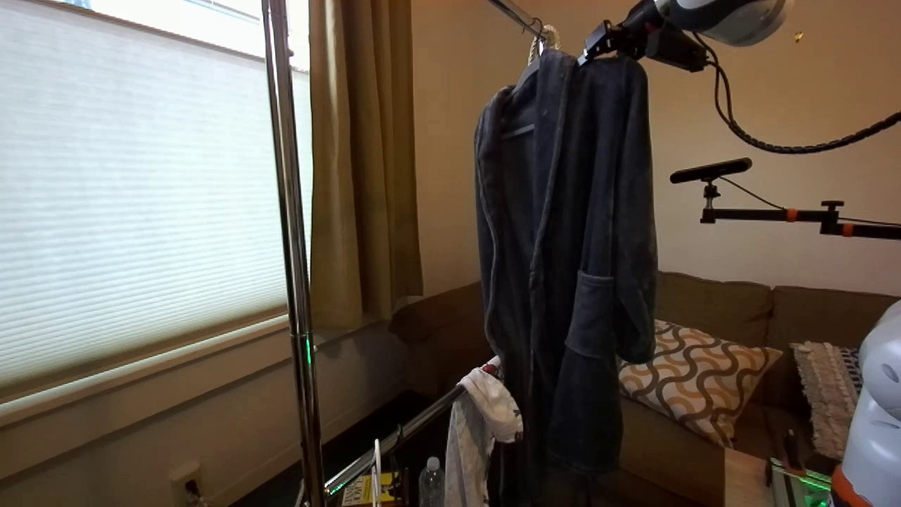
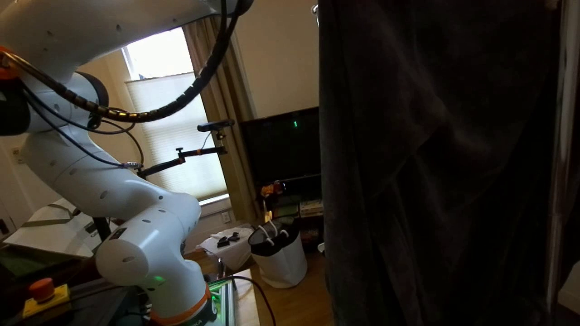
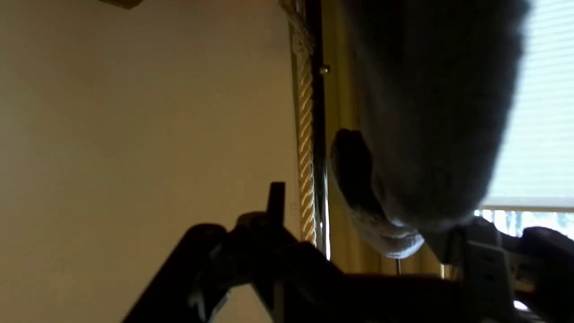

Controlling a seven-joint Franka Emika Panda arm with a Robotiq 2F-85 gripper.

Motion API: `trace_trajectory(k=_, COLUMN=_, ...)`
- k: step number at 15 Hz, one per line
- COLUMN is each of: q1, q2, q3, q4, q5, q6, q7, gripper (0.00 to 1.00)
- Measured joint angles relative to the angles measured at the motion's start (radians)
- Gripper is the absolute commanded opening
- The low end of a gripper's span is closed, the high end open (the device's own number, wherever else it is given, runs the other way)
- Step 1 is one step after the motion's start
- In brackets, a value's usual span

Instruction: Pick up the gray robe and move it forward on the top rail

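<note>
The gray robe (image 1: 549, 246) hangs upright on a hanger (image 1: 519, 131) from the top rail (image 1: 512, 10). Its dark fabric (image 2: 430, 158) fills the right of an exterior view. My gripper (image 1: 591, 55) is at the top of the robe's near shoulder, just beside the hanger hook and below the rail's height. In the wrist view the gripper's fingers (image 3: 358, 222) stand wide apart. A rounded fold of the robe (image 3: 430, 157) reaches between them and lies against the right finger; the left finger is apart from it. The gripper is out of frame in an exterior view.
A twisted rope (image 3: 306, 148) runs beside a chrome bar in the wrist view. A tall chrome pole (image 1: 292, 246) stands near the window. A white cloth (image 1: 486, 408) hangs on the lower bar. A black camera arm (image 1: 760, 215) reaches in behind the robe. A sofa stands behind.
</note>
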Motion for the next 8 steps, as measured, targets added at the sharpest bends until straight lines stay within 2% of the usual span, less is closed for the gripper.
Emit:
trace_trajectory(k=5, q1=0.003, q2=0.027, q3=0.000, q4=0.056, q5=-0.010, q6=-0.109, q7=0.000, gripper=0.05)
trace_trajectory(k=6, q1=0.006, q2=0.028, q3=0.000, q4=0.063, q5=-0.011, q6=-0.122, q7=-0.001, gripper=0.00)
trace_trajectory(k=8, q1=0.014, q2=0.027, q3=-0.001, q4=0.074, q5=-0.011, q6=-0.143, q7=-0.002, gripper=0.00)
